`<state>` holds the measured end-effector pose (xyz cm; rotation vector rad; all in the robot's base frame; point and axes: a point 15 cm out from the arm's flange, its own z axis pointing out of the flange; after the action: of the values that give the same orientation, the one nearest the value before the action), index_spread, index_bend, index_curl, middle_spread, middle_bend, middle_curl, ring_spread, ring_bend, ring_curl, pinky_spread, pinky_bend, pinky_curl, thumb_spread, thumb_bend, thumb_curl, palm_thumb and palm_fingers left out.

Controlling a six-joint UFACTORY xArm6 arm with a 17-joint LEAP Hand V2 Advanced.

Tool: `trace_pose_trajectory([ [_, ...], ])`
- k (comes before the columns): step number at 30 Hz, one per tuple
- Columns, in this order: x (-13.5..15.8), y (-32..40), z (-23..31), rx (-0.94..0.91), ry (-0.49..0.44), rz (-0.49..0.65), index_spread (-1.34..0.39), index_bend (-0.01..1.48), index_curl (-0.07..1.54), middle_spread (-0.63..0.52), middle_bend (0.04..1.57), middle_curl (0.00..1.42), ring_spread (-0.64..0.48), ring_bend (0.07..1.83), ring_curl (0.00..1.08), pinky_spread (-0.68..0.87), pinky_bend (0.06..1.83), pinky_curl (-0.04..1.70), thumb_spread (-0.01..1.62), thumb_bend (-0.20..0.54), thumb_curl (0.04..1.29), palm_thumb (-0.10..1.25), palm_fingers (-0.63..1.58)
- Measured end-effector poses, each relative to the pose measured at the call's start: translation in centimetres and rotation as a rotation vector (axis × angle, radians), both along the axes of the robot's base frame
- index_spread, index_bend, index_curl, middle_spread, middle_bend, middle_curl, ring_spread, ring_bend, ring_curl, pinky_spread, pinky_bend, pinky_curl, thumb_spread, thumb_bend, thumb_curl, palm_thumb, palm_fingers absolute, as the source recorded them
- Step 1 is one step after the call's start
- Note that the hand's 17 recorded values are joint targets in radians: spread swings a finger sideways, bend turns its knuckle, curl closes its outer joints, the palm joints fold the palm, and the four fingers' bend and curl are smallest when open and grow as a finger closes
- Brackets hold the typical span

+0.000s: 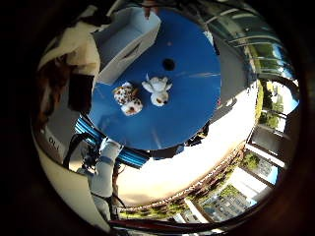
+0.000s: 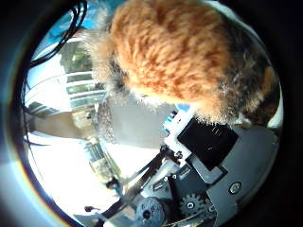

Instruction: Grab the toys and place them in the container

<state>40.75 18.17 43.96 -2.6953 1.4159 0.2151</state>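
Filling much of the thumb-side view, an orange furry plush toy [image 2: 165,52] sits right against the palm, so the hand [image 2: 208,156] appears to be grasping it, though the fingers closing round it are hidden. Well below the palm lies a round blue table [image 1: 187,98] with two more toys side by side: a spotted brown-and-white plush [image 1: 127,99] and a white plush [image 1: 158,90]. Beyond them, at the table's edge, stands the white container [image 1: 129,40], open-topped. Judging by this, the carried toy must travel across and down toward that box; its inside is only partly visible.
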Motion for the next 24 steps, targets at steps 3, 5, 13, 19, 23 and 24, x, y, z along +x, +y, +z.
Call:
trace_pose_trajectory([
  [3, 1.6, 3.9, -3.1, -0.006, 0.006, 0.014, -1.08, 0.91, -0.02, -0.25, 1.18, 1.16, -0.14, 1.42, 0.89, 0.14, 1.53, 0.91, 1.00, -0.018, 0.91, 0.94, 0.85],
  [5, 2.8, 6.0, -4.5, -0.003, -0.008, 0.009, -1.09, 0.93, -0.02, -0.25, 1.18, 1.16, -0.14, 1.42, 0.89, 0.14, 1.53, 0.91, 0.99, -0.032, 0.91, 0.91, 0.85],
  [13, 3.6, 9.1, -12.2, -0.068, 0.092, 0.031, -0.86, 1.03, 0.03, -0.20, 0.97, 1.05, -0.02, 1.28, 0.79, 0.20, 1.35, 0.88, 1.09, -0.046, 0.78, 0.77, 0.70],
  [19, 2.4, 8.6, -13.0, -0.078, 0.150, 0.122, -0.53, 0.79, 0.04, -0.05, 0.34, 0.72, 0.16, 0.69, 0.56, 0.32, 1.03, 0.73, 1.11, -0.045, 0.64, 0.70, -0.37],
  [23, 2.5, 9.3, -12.8, -0.018, 0.147, 0.171, -0.50, 0.62, 0.04, -0.01, 0.19, 0.61, 0.22, 0.54, 0.44, 0.37, 0.88, 0.62, 1.11, -0.040, 0.59, 0.68, -0.28],
  [24, 2.8, 9.8, -12.5, 0.012, 0.134, 0.179, -0.49, 0.56, 0.04, 0.00, 0.15, 0.57, 0.23, 0.50, 0.41, 0.38, 0.85, 0.59, 1.11, -0.037, 0.57, 0.68, -0.25],
])
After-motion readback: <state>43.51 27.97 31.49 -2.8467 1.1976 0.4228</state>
